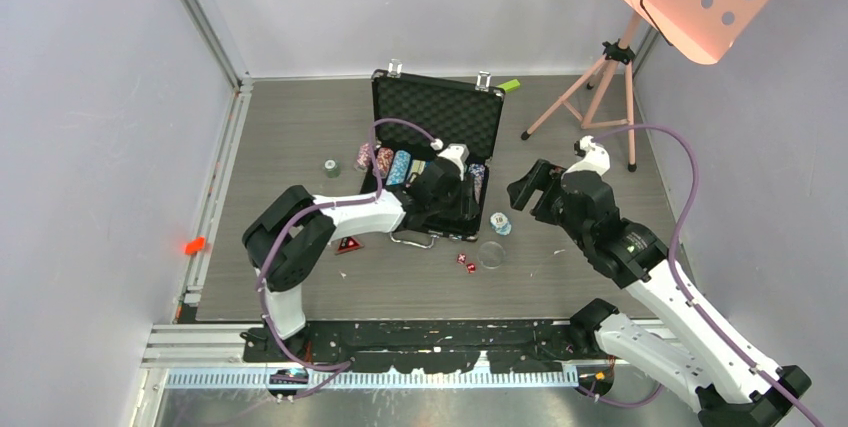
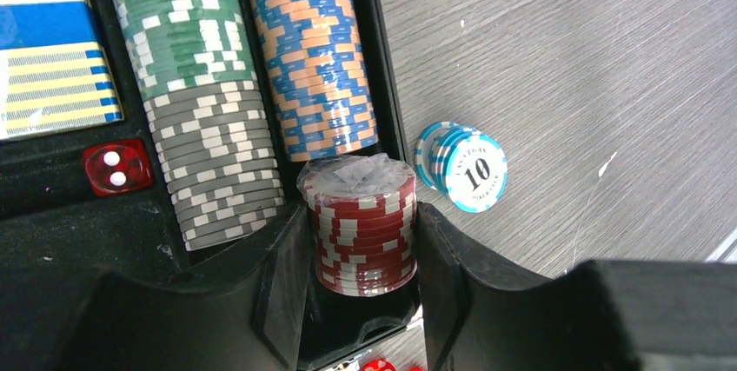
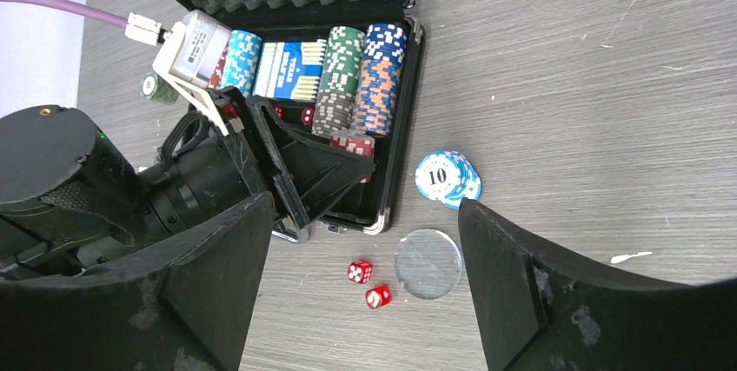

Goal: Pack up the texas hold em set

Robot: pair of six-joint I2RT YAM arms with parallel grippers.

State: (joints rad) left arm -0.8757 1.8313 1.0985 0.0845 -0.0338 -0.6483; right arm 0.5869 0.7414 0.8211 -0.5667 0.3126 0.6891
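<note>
I have the left gripper [image 2: 361, 245] clamped on a red chip stack [image 2: 361, 228], one finger pressed on each side, at the near end of the rightmost groove in the open briefcase [image 1: 440, 112]. The stack sits just near the blue-and-orange row [image 2: 313, 58], upright with its wrapped face up, while the rows already packed lie on edge. I cannot tell whether it rests on the foam.

So I judge the step in hand to be seating this stack. The next move calls for tipping it in line with that row, lowering it into the groove, and only then parting the fingers, without nudging the grey-and-green row [image 2: 204, 110] to its left.

My right gripper [image 3: 374, 280] hangs wide open and empty above the table, right of the case. Not yet packed, as I read it, are the light blue stack [image 3: 445, 178] lying just right of the case's near right corner, the two red dice [image 3: 368, 283] and the clear disc [image 3: 427, 262] nearer, and the red triangle [image 1: 348, 245] to the near left
</note>
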